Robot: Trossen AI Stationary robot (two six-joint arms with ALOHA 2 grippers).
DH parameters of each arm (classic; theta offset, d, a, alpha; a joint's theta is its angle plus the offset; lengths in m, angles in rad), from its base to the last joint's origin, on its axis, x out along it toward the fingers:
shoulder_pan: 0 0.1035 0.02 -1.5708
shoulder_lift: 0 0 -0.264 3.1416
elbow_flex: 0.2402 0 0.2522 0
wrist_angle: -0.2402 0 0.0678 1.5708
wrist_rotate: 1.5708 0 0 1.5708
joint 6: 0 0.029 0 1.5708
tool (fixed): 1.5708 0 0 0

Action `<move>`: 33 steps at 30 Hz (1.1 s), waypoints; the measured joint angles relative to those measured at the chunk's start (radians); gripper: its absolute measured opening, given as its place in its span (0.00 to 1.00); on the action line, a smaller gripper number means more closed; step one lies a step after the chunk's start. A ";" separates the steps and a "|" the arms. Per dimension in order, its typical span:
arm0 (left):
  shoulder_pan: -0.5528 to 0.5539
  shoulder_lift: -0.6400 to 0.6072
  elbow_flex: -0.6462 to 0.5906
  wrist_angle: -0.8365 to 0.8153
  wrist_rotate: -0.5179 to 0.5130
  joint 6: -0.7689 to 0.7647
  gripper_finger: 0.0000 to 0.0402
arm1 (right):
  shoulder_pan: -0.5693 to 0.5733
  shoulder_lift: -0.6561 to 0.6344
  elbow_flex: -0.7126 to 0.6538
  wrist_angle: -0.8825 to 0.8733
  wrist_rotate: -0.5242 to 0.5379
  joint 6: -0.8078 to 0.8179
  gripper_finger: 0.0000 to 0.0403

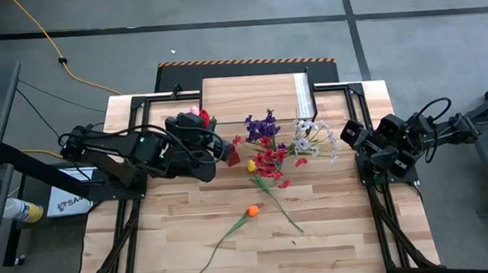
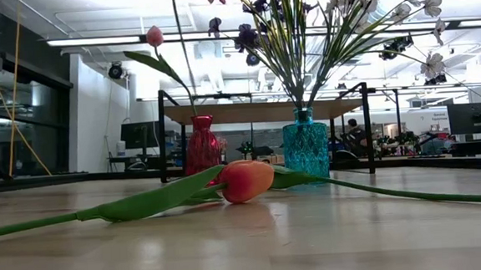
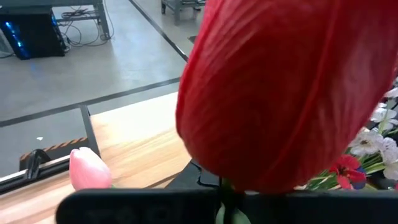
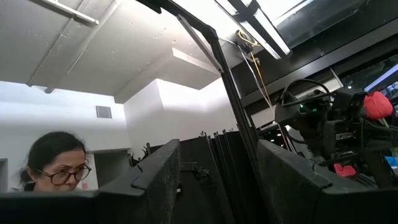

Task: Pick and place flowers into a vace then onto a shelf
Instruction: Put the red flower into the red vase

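The red tulip (image 3: 286, 93) fills most of the left wrist view, its bloom upright above the left tool (image 1: 225, 151), which is clamped tight on its stem. In the high view that tool sits left of centre, with the red bloom at its tip just left of the mixed bouquet (image 1: 271, 147). The step in hand looks like setting this flower in the red vase, its stem already inside; next the left tool must let go and back away.

In the low view a red vase (image 2: 201, 150) holds a pink tulip (image 2: 154, 35), and a teal vase (image 2: 306, 148) holds purple, white and red sprays. An orange tulip (image 1: 252, 212) lies flat on the surface (image 1: 336, 225) in the lower middle, green stem trailing toward lower left. The shelf (image 1: 250, 97) stands at the upper middle.

The right tool (image 1: 359, 150) waits at the right edge, its fingers (image 4: 155, 180) standing partly apart, holding nothing.
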 joint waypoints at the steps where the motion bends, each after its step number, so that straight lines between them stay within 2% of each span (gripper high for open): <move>1: 0.000 0.000 0.000 0.000 0.000 -0.003 0.07 | 0.000 0.000 0.000 0.000 0.000 0.000 0.51; 5: 0.001 0.000 0.000 -0.008 -0.007 -0.021 0.10 | 0.000 0.000 0.000 -0.001 0.000 0.000 0.51; 13: 0.001 0.000 0.000 -0.025 -0.044 -0.025 0.07 | 0.000 0.000 0.000 -0.001 0.000 0.000 0.51; 19: 0.001 0.014 0.000 -0.029 -0.082 -0.050 0.12 | 0.000 0.000 0.000 -0.001 0.000 0.000 0.51; 27: 0.001 0.056 -0.001 -0.045 -0.112 -0.057 0.07 | 0.000 0.000 0.000 -0.001 0.000 0.000 0.51; 33: 0.038 0.073 -0.002 -0.058 -0.085 -0.103 0.14 | 0.000 0.000 0.000 -0.001 0.000 0.000 0.51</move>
